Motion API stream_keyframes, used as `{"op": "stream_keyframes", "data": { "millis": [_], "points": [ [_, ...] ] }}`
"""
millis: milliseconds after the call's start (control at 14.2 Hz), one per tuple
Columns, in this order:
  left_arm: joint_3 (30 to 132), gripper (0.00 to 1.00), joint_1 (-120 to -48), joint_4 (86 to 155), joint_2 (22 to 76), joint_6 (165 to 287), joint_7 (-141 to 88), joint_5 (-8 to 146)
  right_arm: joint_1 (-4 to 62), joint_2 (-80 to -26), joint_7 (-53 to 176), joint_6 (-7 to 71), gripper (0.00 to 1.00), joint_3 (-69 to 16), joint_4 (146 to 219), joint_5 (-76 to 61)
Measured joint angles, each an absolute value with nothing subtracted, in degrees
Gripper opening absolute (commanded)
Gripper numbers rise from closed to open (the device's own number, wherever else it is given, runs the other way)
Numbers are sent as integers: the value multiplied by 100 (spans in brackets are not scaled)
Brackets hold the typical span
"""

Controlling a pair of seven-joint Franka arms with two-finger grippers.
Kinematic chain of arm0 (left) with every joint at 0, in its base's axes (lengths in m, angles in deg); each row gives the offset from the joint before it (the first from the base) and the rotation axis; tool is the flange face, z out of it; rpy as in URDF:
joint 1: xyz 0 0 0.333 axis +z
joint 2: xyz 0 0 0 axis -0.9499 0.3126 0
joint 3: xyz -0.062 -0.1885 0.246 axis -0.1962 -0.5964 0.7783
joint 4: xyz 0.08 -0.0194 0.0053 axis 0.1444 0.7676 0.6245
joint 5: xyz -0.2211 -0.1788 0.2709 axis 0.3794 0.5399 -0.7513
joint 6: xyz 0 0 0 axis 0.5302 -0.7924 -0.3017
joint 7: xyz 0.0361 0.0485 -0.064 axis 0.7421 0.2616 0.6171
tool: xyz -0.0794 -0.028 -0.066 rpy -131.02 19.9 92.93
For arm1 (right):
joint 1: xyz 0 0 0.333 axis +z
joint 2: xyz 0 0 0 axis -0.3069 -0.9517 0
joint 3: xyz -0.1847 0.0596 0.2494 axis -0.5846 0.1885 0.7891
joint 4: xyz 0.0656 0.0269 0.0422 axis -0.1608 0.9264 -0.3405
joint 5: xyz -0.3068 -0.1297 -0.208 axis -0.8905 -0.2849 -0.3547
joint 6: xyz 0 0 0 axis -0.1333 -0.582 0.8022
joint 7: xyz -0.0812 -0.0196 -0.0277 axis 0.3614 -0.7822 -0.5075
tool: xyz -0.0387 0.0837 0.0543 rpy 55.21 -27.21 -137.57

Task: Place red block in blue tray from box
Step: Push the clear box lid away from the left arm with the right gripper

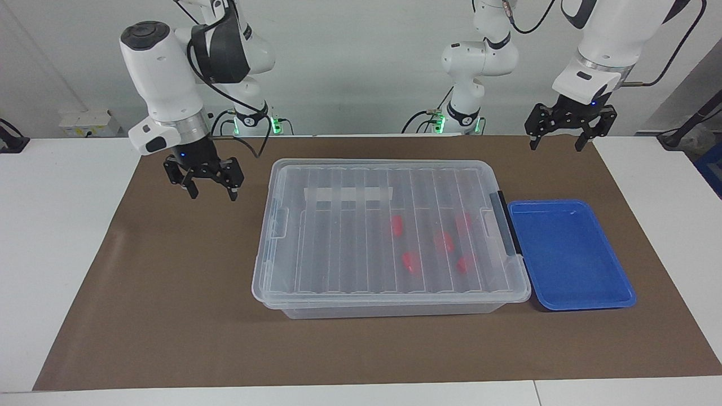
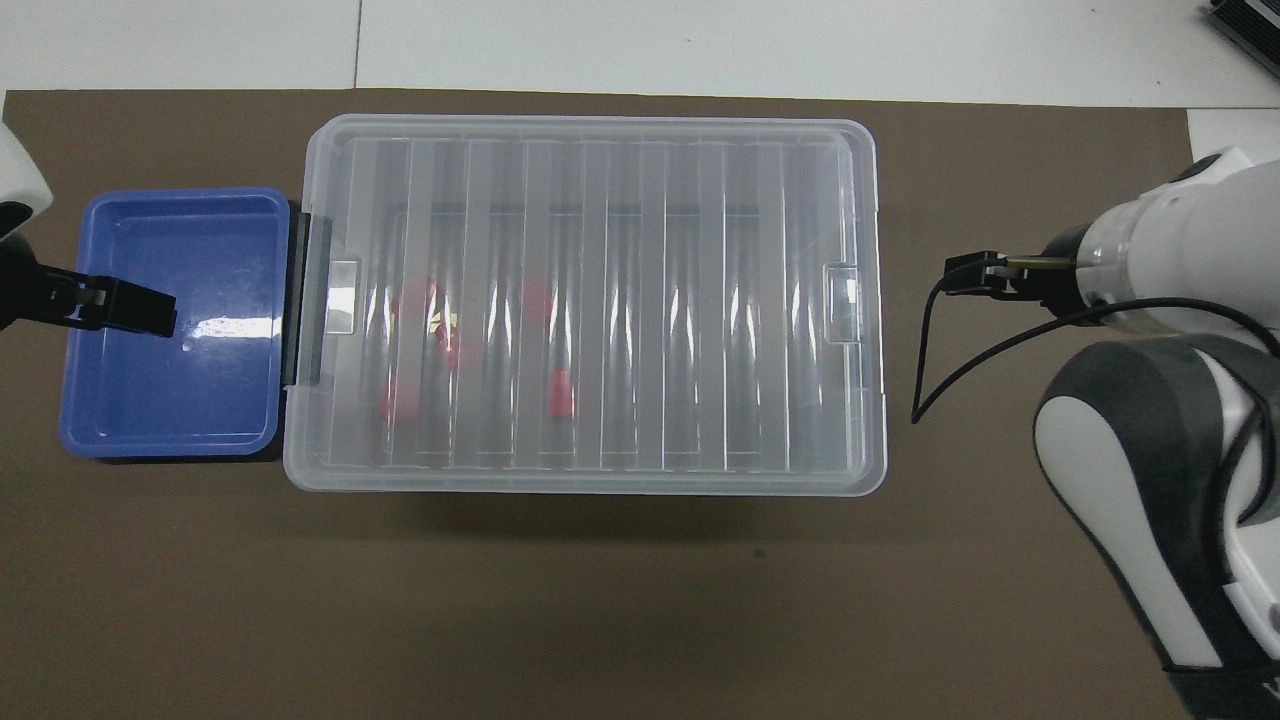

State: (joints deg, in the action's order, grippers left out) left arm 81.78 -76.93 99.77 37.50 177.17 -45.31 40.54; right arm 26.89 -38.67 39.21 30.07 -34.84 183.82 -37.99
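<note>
Red block (image 1: 397, 225) w/ four like it inside box (image 1: 389, 237), lid on, toward left arm's end. Blue tray (image 1: 569, 256) touching box's handle end. Left gripper (image 1: 555, 138) up over mat near tray, fingers apart, well apart from blocks. Right gripper (image 1: 211, 186) over mat beside box's other end, fingers apart.

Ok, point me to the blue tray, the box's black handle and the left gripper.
blue tray (image 1: 569, 254), facing view, bare floor of the tray.
black handle (image 1: 506, 223), facing view, middle of the bar on the box's short side.
left gripper (image 1: 557, 145), facing view, midway between its fingertips.
</note>
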Motion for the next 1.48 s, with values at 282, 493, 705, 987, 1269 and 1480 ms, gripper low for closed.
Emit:
{"op": "stream_keyframes", "data": {
  "millis": [282,493,705,987,1269,1480],
  "points": [
    [8178,100,-7693,9977,3750,17717,-4531,4054,3099,-4069,3699,3593,92,-3474,18642,-3798],
    [8178,100,-7693,9977,3750,17717,-4531,4054,3206,-4088,3390,3638,88,-3472,18810,-3798],
    [8178,100,-7693,9978,3750,17717,-4531,4054,3210,-4079,3353,3602,91,-3472,18907,-3798],
    [8178,100,-7693,9978,3750,17717,-4531,4054,3214,-4048,3353,3602,94,-3472,19027,-3798],
    [8178,100,-7693,9978,3750,17717,-4531,4054,3348,-4042,3352,3601,93,-3472,19116,-3798],
    [8178,100,-7693,9978,3750,17717,-4531,4054,3351,-4002,3353,3563,93,-3472,19164,-3805]
  ]
}}
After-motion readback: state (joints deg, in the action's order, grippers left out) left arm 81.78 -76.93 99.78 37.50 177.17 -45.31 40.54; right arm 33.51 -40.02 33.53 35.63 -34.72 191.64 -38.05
